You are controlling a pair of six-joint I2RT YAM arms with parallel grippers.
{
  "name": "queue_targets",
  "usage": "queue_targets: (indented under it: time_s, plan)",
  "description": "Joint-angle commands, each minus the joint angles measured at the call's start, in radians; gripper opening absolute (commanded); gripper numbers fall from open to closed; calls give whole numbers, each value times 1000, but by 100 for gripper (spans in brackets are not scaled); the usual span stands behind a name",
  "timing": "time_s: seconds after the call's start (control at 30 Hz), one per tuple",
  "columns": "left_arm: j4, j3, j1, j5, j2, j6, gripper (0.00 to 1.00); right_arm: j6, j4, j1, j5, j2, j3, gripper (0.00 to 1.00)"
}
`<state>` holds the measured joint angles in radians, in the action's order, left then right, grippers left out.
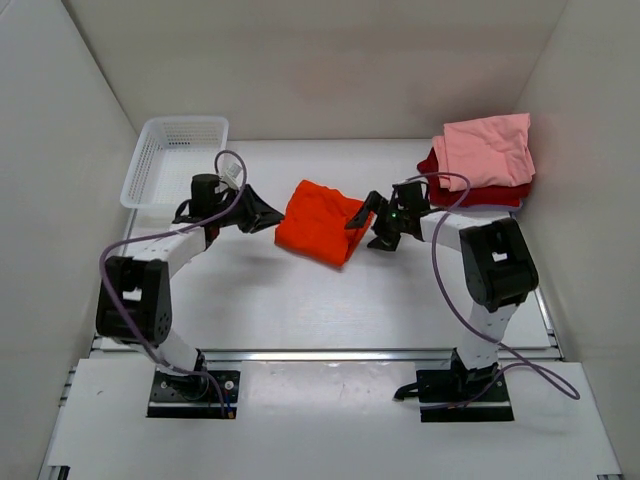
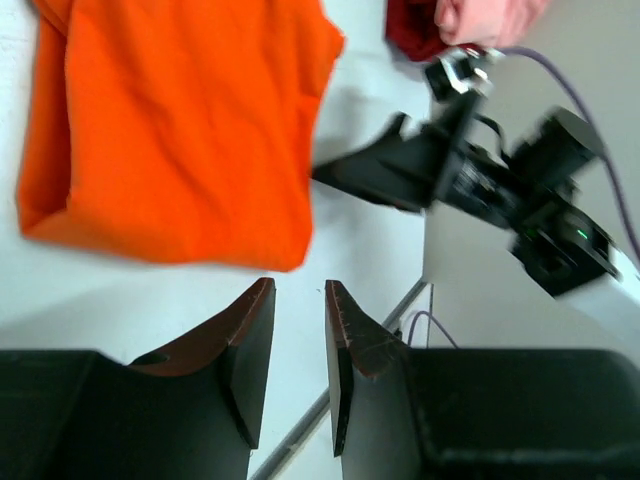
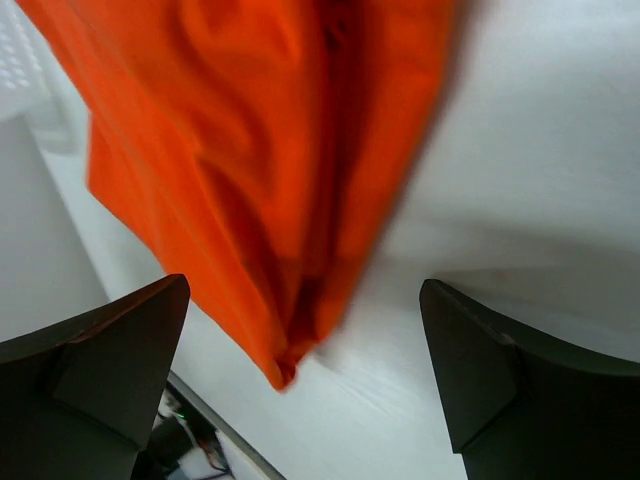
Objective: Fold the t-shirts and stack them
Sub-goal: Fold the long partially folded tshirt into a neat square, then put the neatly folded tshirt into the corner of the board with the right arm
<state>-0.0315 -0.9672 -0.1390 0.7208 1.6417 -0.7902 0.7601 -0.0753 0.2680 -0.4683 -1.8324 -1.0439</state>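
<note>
Although the orange t-shirt (image 1: 320,222) is folded into a flat packet, its outline from above is close to square, so no long axis can be told. It sits skewed to the table (image 1: 300,310) edges, with one corner pointing to the near right. It lies mid-table, between the two pincers. The left gripper (image 2: 300,290) is just beside the shirt's left edge. Its fingers stand a narrow gap apart, with nothing in them and the cloth a little beyond their tips. The right gripper (image 3: 303,290) is at the shirt's right edge, jaws spread wide and empty, with a folded corner of the cloth ahead of them. The light pink t-shirt (image 1: 490,148) lies on the dark red t-shirt (image 1: 480,192) in the far right corner.
</note>
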Motion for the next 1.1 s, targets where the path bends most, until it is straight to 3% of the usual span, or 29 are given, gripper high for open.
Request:
queue_targets:
  time_s: [0.0, 0.17, 0.27, 0.33, 0.4, 0.43, 0.5, 0.6, 0.67, 0.83, 1.07]
  plan:
    - [-29, 64, 35, 31, -146, -3, 37, 160, 198, 26, 31, -95, -62, 99]
    - [-7, 96, 90, 54, -226, -4, 38, 252, 212, 80, -16, -244, -215, 99]
    - [-24, 93, 105, 81, -237, -18, 39, 286, 236, 88, -105, -307, -251, 88]
    - [-34, 88, 111, 94, -238, -23, 39, 259, 212, 77, -139, -326, -272, 68]
    - [-38, 90, 115, 95, -244, -24, 38, 204, 140, 45, -188, -350, -321, 0]
    - [-38, 96, 116, 98, -244, -30, 39, 126, 38, 37, -213, -376, -391, 0]
    - [-47, 102, 113, 108, -246, -38, 38, -52, -238, 13, -115, -412, -558, 0]
    - [-56, 114, 110, 111, -247, -43, 38, -304, -440, 7, 32, -415, -674, 0]
    - [-58, 122, 107, 112, -249, -37, 38, -446, -484, 7, 156, -381, -717, 0]
    - [-61, 125, 93, 103, -241, -41, 38, -677, -465, 31, 510, -237, -687, 0]
    - [-48, 105, 72, 105, -211, -35, 38, -924, -250, -12, 660, -21, -492, 0]
